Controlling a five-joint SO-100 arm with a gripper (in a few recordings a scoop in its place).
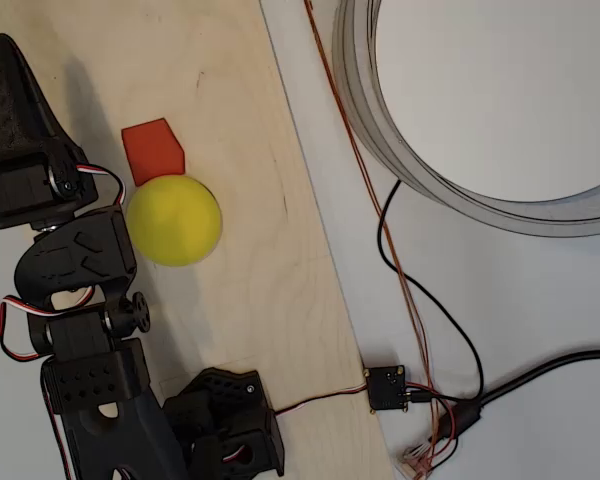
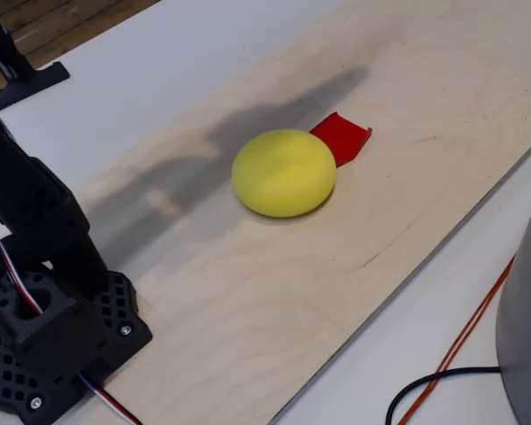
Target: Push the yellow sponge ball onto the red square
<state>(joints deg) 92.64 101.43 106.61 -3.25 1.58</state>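
Observation:
The yellow sponge ball (image 1: 174,220) (image 2: 284,173) rests on the wooden board (image 1: 250,300) (image 2: 274,301). The red square (image 1: 152,150) (image 2: 343,136) lies flat just beyond it, and the ball covers that patch's near edge. My gripper (image 1: 6,58) is at the far left of the overhead view, left of both and clear of the ball. It points toward the top of the picture. Its black fingers look like a single wedge with no gap and nothing between them. The arm's joints (image 1: 75,255) sit close to the ball's left side.
The arm's base (image 1: 220,425) (image 2: 53,341) stands on the board's near end. A large grey round rim (image 1: 400,150) lies off the board to the right. Black and orange cables (image 1: 420,310) and a small connector board (image 1: 385,388) are there too. A black stand foot (image 2: 25,81) sits at the far left.

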